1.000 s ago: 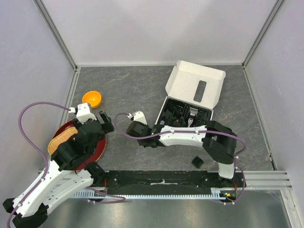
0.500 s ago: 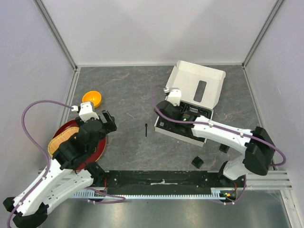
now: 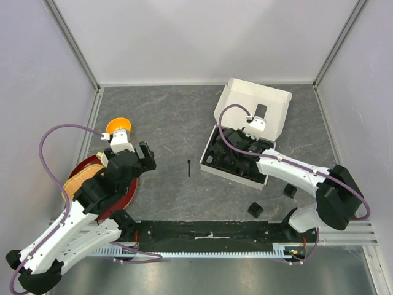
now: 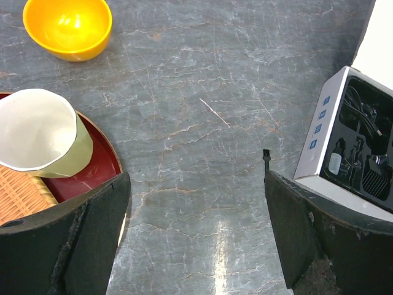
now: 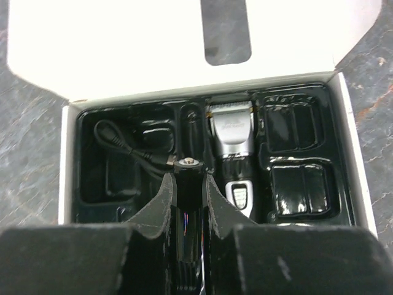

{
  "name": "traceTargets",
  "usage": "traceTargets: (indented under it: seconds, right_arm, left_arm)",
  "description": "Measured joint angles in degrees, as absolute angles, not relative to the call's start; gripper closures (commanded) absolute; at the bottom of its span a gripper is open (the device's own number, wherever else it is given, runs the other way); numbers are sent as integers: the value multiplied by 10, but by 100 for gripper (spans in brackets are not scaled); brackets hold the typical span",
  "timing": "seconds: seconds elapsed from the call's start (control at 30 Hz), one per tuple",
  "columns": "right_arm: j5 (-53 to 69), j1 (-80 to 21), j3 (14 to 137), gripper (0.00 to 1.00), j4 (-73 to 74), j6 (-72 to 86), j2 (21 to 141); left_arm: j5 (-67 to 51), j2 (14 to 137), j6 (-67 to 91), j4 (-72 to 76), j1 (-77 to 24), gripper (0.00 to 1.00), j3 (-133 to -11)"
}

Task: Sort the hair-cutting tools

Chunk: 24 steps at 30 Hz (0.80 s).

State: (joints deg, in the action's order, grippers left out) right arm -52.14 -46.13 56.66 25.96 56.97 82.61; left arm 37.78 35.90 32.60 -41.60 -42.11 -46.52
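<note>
Grey tabletop, pale walls, left hand wide open, empty, right hand pinching black piece.

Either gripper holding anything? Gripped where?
Right fingers pinch a thin black piece by its sides, tip protruding; identity unclear. Left gripper open, empty.

So the thin black brush is lying loose on the table just left of the white box, one guard comb and a second guard comb sit nearer the front, and the right arm reaches over the box.
</note>
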Motion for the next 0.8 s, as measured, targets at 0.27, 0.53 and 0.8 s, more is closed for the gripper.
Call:
traceTargets:
  seconds: [0.27, 0.53, 0.8]
  right_arm:
    - [-535, -419, 548, 94, 232, 578, 857]
    - [-532, -387, 548, 94, 197, 576, 886]
    - [-513, -373, 548, 94, 164, 559, 921]
  left_arm:
    - [369, 372, 321, -415, -421, 4, -465]
    - [362, 384, 317, -414, -421, 3, -465]
    - [333, 386, 303, -397, -421, 3, -465]
